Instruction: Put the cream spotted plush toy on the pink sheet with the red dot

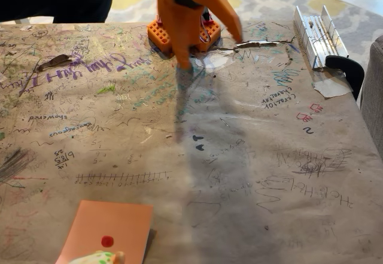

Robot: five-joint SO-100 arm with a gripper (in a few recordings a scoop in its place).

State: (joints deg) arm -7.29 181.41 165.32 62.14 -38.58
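The orange arm (188,12) stands at the far edge of the table in the fixed view, folded down over its orange base (179,36), with its gripper (184,60) pointing at the paper-covered tabletop just in front of the base; the fingers are blurred and seen edge-on, so whether they are wide, narrow or holding anything cannot be told, though nothing shows between them. The cream spotted plush toy (99,257) lies at the very near edge, left of centre, only its top showing, and it appears to rest on the near end of the pink sheet with the red dot (108,225); the red dot (107,240) sits just beyond it. By that reading the placing looks essentially done, and the arm is well apart from both; if the toy is to be seated better, the arm needs a long reach toward the near left, a wide opening, a soft pinch on the toy's rounded body, and a small shift toward the dot; the light sheet may slide, so any contact should be gentle and from above; the scribbled table (251,156) offers no obstruction on the way.
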